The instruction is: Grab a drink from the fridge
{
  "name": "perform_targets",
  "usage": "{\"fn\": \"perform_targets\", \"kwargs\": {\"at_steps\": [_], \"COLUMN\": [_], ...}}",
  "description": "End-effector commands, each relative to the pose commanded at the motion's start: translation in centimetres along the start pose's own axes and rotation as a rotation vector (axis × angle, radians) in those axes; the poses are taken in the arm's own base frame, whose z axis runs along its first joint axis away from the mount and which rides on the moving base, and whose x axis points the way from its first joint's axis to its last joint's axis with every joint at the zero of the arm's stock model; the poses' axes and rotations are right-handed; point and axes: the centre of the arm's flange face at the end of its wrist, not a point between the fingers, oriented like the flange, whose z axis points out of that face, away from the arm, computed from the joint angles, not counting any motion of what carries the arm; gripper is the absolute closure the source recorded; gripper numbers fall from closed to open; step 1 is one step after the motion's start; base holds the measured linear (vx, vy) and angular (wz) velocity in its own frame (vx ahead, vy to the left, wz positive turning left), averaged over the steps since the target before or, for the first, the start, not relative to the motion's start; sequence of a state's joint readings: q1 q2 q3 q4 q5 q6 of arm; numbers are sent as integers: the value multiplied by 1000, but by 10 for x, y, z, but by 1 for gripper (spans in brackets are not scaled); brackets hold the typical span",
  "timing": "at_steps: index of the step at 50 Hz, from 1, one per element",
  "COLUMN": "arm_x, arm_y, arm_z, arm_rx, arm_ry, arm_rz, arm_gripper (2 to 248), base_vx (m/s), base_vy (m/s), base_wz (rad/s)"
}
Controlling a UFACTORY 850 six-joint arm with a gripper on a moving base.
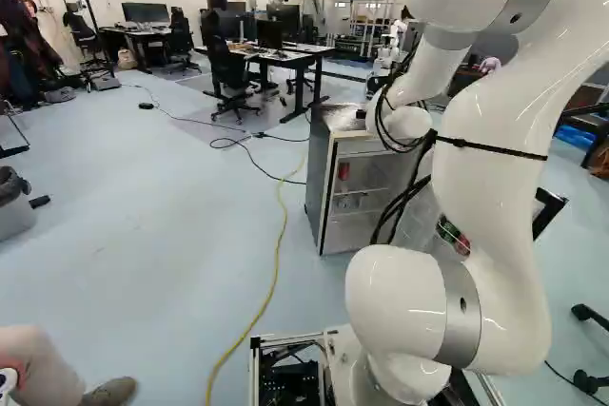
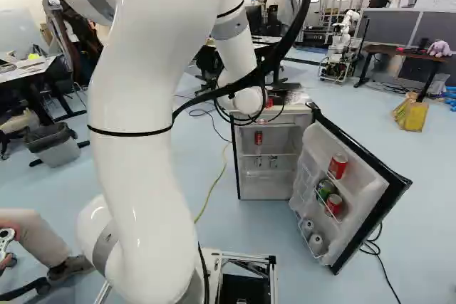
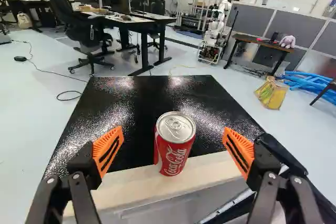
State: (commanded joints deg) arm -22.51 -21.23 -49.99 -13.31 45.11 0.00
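Gaping wide, empty claw (image 2: 275,97), red can (image 3: 176,153) between orange pads (image 3: 108,149), touching neither, on fridge top (image 3: 118,114)

Arm (image 1: 490,187): glossy white, rounded segments; silver-grey bands (image 1: 461,316) ring the joints. Thin black strap (image 1: 504,148) circles one segment. Black cables (image 1: 398,204) loop loosely near the wrist. Fingers (image 3: 83,163): black, silvery screws (image 3: 76,176); pads (image 3: 108,149) orange, slotted, ridged.
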Motion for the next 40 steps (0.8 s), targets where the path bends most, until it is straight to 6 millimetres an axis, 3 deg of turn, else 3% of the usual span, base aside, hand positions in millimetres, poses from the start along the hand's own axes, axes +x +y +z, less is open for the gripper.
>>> {"fn": "perform_targets", "kwargs": {"at_steps": [17, 40], "arm_x": [-4, 4], "arm_y": [1, 8], "arm_z": [-21, -74], "arm_rx": [-8, -38], "arm_ry": [-11, 9], "arm_rz": [5, 8], "arm_gripper": [3, 3], "base_vx": [0, 0], "base_vy": [0, 0], "base_wz": [0, 0]}}
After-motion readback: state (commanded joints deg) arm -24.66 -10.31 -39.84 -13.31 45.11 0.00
